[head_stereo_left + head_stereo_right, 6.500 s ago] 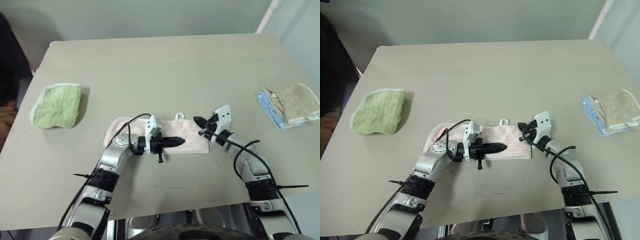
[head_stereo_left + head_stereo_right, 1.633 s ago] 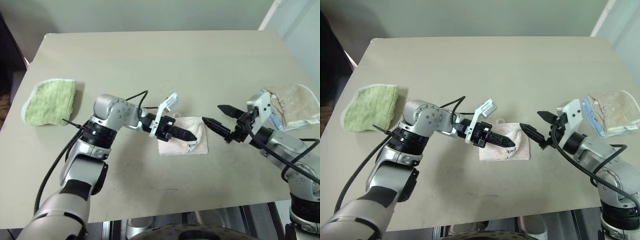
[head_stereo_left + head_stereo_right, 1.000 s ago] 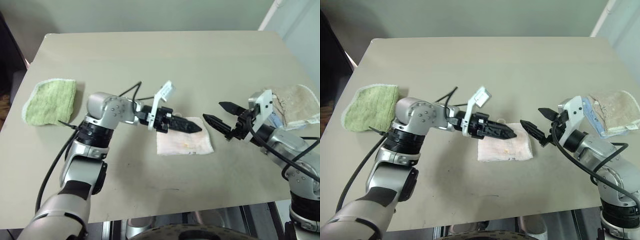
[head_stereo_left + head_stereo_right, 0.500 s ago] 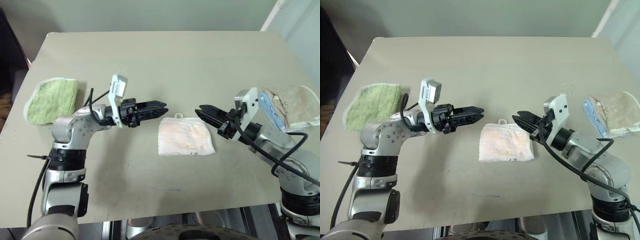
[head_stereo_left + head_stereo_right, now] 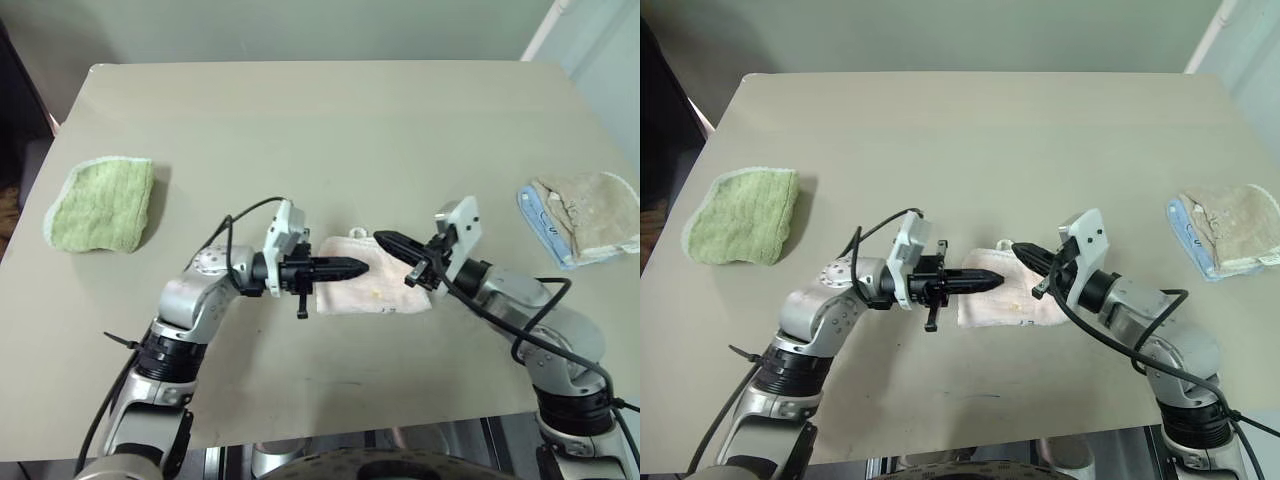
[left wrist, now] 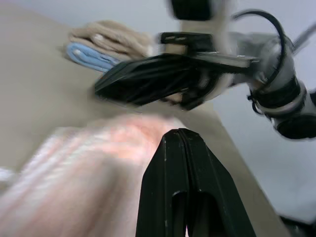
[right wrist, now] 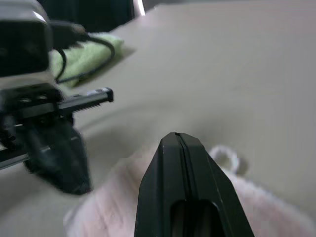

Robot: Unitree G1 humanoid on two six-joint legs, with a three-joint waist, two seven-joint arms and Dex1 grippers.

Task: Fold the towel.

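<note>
The towel (image 5: 385, 290) is a pale pink folded rectangle lying flat near the middle of the table, its small white loop (image 5: 357, 234) sticking out at the far edge. My left gripper (image 5: 358, 266) is shut, pointing right, its tip over the towel's left part. My right gripper (image 5: 384, 241) is shut too, pointing left over the towel's far right part. Neither holds cloth. In the left wrist view the shut left gripper (image 6: 180, 136) hovers over the pink towel (image 6: 94, 163); in the right wrist view the shut right gripper (image 7: 177, 138) is above the towel (image 7: 108, 207) beside the loop (image 7: 223, 157).
A folded green terry cloth (image 5: 100, 205) lies at the table's left side. A beige cloth lies on top of a blue one at the right edge. The table (image 5: 320, 130) stretches bare behind the towel, with its front edge close to my arms.
Both grippers have shut and come in over the towel: the left swung from the towel's left onto its left part and sank, the right moved left over its far right part. The towel stayed put.
</note>
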